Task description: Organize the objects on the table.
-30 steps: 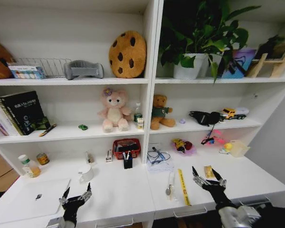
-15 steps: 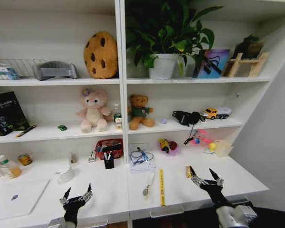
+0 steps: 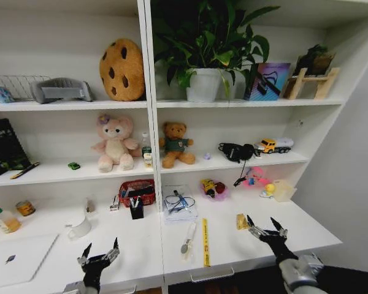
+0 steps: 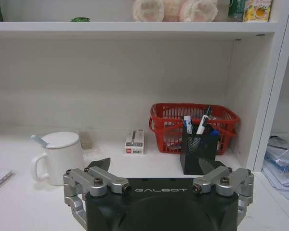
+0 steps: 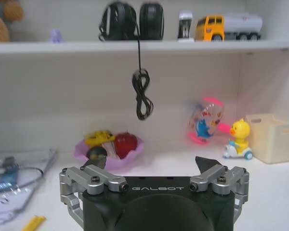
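Two grippers hang low over the front edge of the long white desk (image 3: 141,257), which is joined to tall white shelving (image 3: 144,92) and carries all the clutter to be sorted. Largest of the loose things is the slim silver laptop (image 3: 15,260), lying closed and flat at the desk's left end, close to the bottle and the mug, likely parked there out of the way. Nearer the middle stand a white lidded mug (image 4: 58,156) and a red mesh basket (image 3: 138,190), with a black mesh pen cup (image 4: 198,154) just in front of the basket holding the markers upright. A long yellow ruler (image 3: 204,242) lies flat on the right half of the desk, pointing toward the front edge, and a small gold foil packet (image 3: 241,221) rests just beside the right gripper (image 3: 265,228), which makes it the nearest candidate for a pick. That gripper has its fingers spread wide and holds nothing; the left gripper (image 3: 99,252) likewise hovers with fingers splayed and empty, to the right of the laptop and the mug. Smallest of all, a tiny green toy car (image 3: 74,165) sits up on the shelf beside a pink plush bear (image 3: 113,143).
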{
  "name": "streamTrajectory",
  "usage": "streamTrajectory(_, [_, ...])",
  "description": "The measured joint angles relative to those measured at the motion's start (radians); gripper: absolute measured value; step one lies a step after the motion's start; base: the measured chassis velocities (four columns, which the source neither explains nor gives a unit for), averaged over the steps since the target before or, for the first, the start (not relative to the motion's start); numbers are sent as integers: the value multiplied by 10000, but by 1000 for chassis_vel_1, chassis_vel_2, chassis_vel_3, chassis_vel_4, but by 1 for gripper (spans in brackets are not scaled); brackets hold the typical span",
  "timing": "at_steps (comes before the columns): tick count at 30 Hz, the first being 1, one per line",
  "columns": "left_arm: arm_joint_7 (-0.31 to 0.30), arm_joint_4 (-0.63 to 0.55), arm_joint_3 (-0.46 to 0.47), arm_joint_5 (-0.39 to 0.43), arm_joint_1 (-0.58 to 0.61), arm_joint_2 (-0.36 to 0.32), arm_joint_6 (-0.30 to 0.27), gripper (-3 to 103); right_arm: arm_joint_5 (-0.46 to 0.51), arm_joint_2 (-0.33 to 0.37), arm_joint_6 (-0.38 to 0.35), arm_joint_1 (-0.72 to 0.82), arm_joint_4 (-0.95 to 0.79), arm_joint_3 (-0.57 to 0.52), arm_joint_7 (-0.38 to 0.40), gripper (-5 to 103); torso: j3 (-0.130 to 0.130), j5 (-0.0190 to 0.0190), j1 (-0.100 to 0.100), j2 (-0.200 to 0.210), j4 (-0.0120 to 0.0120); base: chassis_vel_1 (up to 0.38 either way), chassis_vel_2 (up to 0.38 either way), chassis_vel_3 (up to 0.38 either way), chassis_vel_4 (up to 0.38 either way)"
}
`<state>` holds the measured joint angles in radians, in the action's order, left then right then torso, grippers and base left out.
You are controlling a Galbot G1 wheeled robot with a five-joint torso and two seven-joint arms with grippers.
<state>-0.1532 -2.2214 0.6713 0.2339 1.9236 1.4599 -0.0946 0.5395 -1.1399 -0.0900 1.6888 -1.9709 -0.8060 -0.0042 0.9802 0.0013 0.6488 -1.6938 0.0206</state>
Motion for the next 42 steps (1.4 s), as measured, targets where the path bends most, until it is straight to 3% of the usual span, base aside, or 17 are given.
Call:
streamTrajectory(2, [4,52,-1,-13,9,-2,0,100,205,582,-115,-745,947,246,-175,100,0,0,0,0,-3,0,0,0,0])
streamTrajectory(8, [6,172,-40,-88,29,41,4,100,634,1278,-455,-1981,2237,902,-621,100,0,-4,0,1,-4,0,0,0,0])
streamTrajectory(19, [7,360,-47,-107,63,-59,0,100,672,1459,-672,-3159,4088,1623,-1188,99,0,-3,0,1,-1,0,0,0,0])
streamTrajectory(31, [3,374,-19,-159,232,-74,-44,100,110,1349,-283,-4374,5156,2762,-1591,96,-1,-5,0,1,-4,0,0,0,0])
streamTrajectory(35, [-10,374,-6,-191,266,-58,-46,100,-230,1289,-15,-4619,5429,2904,-1629,81,-1,-5,0,1,-4,0,0,0,0])
streamTrajectory(37, [-12,386,-8,-203,266,-51,-46,100,-249,1289,-4,-4619,5435,2917,-1629,81,-1,-4,0,1,-3,0,0,0,0])
streamTrajectory(42, [-22,413,-62,-236,249,-2,-54,100,-261,1316,-19,-4519,5331,2875,-1615,60,-1,-4,0,1,-2,0,0,0,0])
